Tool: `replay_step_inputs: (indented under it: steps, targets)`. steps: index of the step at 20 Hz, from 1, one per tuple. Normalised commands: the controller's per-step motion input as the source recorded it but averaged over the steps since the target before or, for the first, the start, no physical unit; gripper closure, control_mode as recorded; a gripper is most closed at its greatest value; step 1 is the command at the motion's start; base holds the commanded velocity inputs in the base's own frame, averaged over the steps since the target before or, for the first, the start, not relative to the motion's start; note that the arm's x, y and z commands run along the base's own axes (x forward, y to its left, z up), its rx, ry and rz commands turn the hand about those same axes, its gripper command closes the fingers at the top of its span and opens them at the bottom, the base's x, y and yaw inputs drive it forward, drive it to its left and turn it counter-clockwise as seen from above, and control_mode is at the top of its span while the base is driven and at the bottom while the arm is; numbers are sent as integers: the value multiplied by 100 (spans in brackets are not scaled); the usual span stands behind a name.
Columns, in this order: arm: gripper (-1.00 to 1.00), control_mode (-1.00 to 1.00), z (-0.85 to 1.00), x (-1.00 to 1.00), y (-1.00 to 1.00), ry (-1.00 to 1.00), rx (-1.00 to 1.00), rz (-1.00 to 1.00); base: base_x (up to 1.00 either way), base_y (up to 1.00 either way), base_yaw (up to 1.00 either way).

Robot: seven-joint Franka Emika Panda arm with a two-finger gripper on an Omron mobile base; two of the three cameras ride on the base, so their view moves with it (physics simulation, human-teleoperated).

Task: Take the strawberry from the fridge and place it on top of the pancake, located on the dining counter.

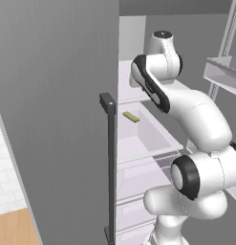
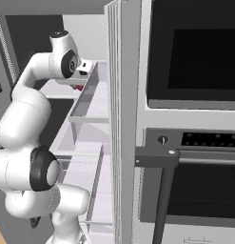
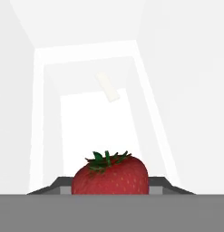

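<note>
The strawberry [image 3: 109,174] sits right at the pincer [image 3: 111,190], between its two dark tips, green leaves facing up in the hand view and the red body low in that picture. In the right base view a small red patch [image 2: 80,87] shows just under the hand, held in the air before an upper shelf inside the fridge [image 1: 57,119]. The berry is therefore not yet out of the cabinet.

The pincer is partly closed, its jaws drawn in toward the berry on either side. The tips already bear on the fruit.

Your step in hand, as I judge it, is carrying the berry out of the fridge. Keep the jaws in so that both tips hold the berry across its widest part, and no harder: a rounded fruit is likely to squirt forward if pinched off-centre. Keep the hand level while carrying.

Below and beyond the berry lies a white shelf with a small pale bar [image 3: 107,87] on it; the left base view shows that bar yellow-green [image 1: 131,116] on the shelf well below the hand. It is not your target. On withdrawal, mind the open door and its dark handle [image 1: 110,167] to the left, and the clear door bin [image 2: 88,95] to the right.
</note>
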Motion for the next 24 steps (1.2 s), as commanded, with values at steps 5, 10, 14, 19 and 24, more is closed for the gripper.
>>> replay_step_inputs:
  steps: [5, 10, 14, 19, 24]
  targets:
    - [100, -100, 0, -100, 0, 0, 3, -13, 0, 0, 0]
    - [100, -100, -10, -100, -14, 3, 2, -11, 0, 0, 0]
    - [100, -100, -56, -100, -5, 9, 0, -2, 0, 0, 0]
    - [100, -100, -97, -86, 4, 13, -1, 0, 0, 0, 0]
    - [100, -100, -93, -6, -7, 8, -1, 0, 0, 0, 0]
